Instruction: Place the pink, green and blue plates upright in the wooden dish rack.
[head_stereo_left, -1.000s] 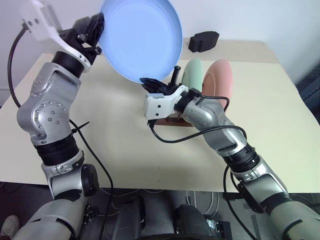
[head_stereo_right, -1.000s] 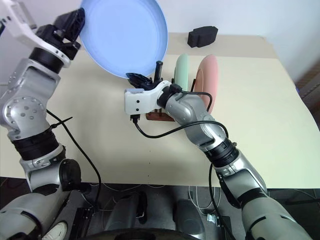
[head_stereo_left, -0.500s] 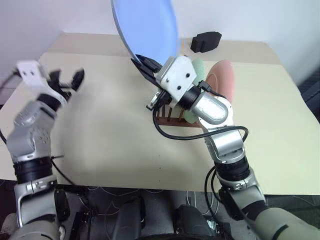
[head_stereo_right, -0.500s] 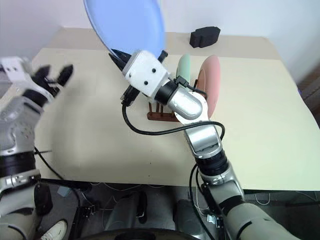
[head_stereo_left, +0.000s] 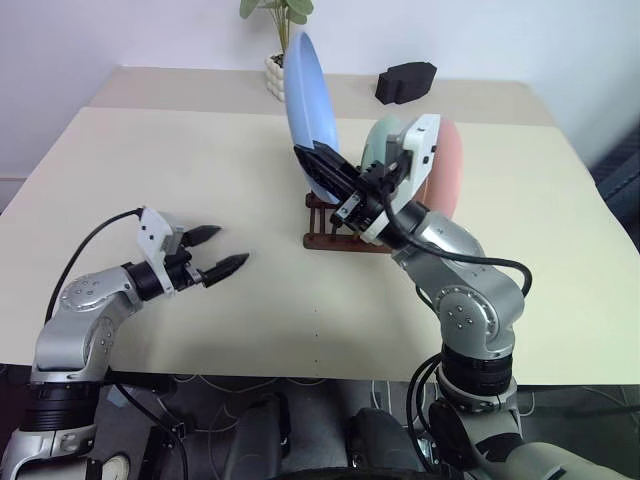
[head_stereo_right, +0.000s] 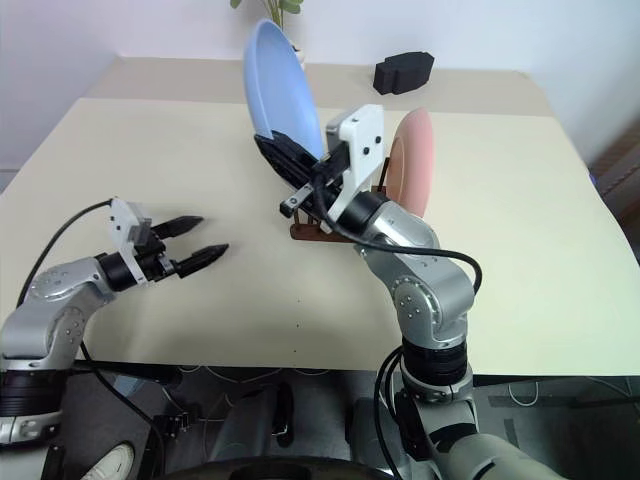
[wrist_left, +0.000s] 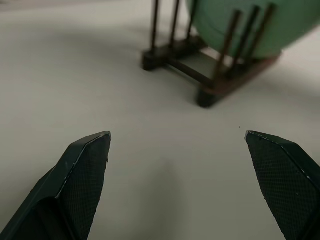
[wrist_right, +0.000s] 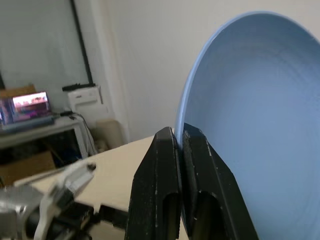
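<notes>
At lower left of the left eye view the left gripper (head_stereo_left: 222, 251) hovers low over the table (head_stereo_left: 200, 180), its two black fingers spread wide and empty, pointing toward the centre. Right of centre sits the wooden dish rack (head_stereo_left: 330, 228), with the green plate (head_stereo_left: 379, 142) and the pink plate (head_stereo_left: 447, 168) standing upright in it. Above the rack's left end, the right gripper (head_stereo_left: 320, 165) pinches the rim of the blue plate (head_stereo_left: 305, 95), held nearly on edge. At upper centre stand a potted plant (head_stereo_left: 274, 30) and a black object (head_stereo_left: 404, 80)

Left gripper (head_stereo_left: 222, 250) low over the table, jaws wide; right gripper (head_stereo_left: 322, 166) raised, jaws clamped.
</notes>
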